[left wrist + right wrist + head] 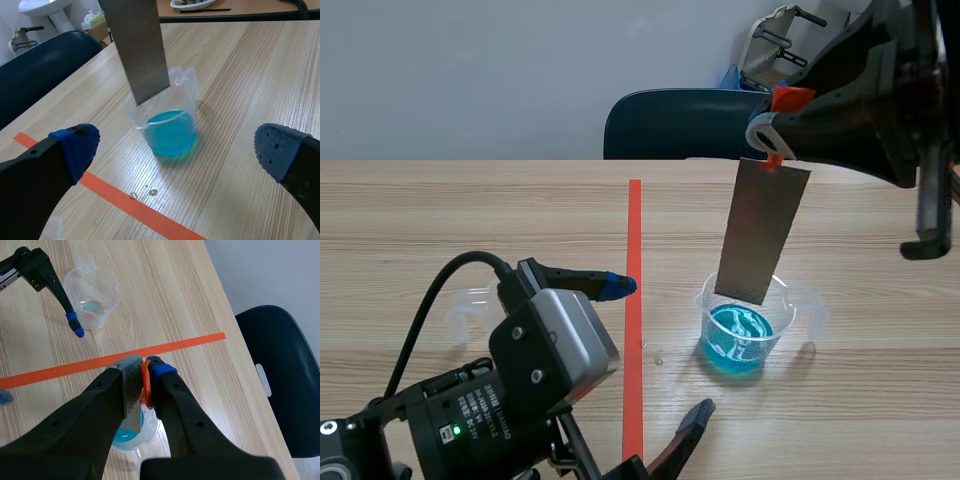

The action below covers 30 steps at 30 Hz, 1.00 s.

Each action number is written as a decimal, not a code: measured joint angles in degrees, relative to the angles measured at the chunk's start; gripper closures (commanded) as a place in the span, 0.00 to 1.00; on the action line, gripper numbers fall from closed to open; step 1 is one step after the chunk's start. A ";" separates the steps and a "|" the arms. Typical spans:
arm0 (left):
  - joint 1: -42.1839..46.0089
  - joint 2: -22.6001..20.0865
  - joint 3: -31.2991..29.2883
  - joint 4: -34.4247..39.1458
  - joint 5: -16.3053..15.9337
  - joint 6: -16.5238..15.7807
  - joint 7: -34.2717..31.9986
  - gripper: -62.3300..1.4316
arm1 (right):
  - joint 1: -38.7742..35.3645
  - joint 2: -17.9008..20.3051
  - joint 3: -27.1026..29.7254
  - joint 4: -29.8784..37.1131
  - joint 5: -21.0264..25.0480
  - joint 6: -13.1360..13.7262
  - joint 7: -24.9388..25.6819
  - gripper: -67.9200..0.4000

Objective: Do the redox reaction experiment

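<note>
Right now we log the right gripper (775,130) raised above the far side of the table, its fingers clamped on the top end of the metal strip (763,230). An orange piece (790,98) is pinched in alongside it. The strip hangs nearly upright, tilted a little. Its lower end sits at the mouth of the clear beaker (745,335), just inside the rim as the left wrist view shows it.

The blue liquid (735,345) fills only the bottom part of the beaker. We cannot tell for certain whether the strip's edge touches the surface, but it looks to stop just short.

The left gripper (657,350) sits low on the near side with its fingers wide apart and nothing between them, facing the beaker from across the orange tape line (634,300). A second clear beaker (470,305) stands well apart, beside the left arm. A few droplets (150,191) lie on the wood near the tape.

By our reading, the solution is already poured and the strip picked up and lined up over it. What is left is the immersion: lowering the strip into the blue liquid and holding it there long enough for a reaction to show. Nothing in these views shows any change on the strip's surface yet.
</note>
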 measured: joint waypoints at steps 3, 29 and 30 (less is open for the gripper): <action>0.00 0.00 0.00 0.00 0.00 0.00 0.00 0.00 | 0.00 0.00 0.92 0.61 0.87 0.00 -1.01 0.99; 0.00 0.00 0.00 0.00 0.00 0.00 0.00 0.00 | 0.00 -0.02 2.36 1.42 2.73 -0.02 -2.99 0.99; 0.00 0.00 0.00 0.00 0.00 0.00 0.00 0.00 | 0.00 -0.02 2.36 1.42 2.73 -0.02 -2.99 0.99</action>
